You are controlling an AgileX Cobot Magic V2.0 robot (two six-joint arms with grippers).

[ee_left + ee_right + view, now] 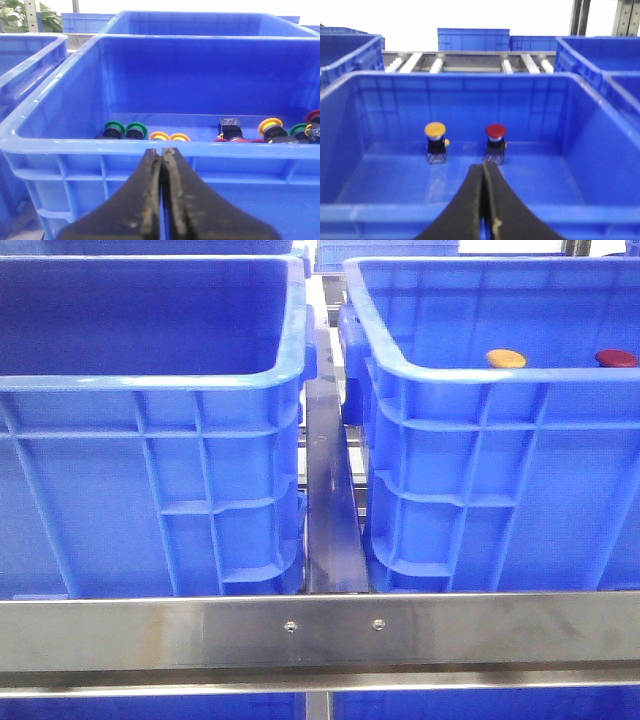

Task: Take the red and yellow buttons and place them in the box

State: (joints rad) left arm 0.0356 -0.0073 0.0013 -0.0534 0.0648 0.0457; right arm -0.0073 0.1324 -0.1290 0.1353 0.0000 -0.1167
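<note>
An orange-yellow button (505,359) and a dark red button (615,358) show just over the near rim of the right blue box (480,372). In the right wrist view both stand upright on black bodies on that box's floor (395,175), the yellow button (435,130) and the red button (496,131) side by side. My right gripper (484,167) is shut and empty, at the box's near rim. My left gripper (162,150) is shut and empty, just outside the near rim of the other blue crate (100,147). Neither gripper shows in the front view.
The left crate (150,380) holds several green, yellow and red buttons (125,131) along its floor. A metal rail (320,630) runs across the front, and a steel bar (330,490) lies between the crates. More blue crates (472,39) stand behind.
</note>
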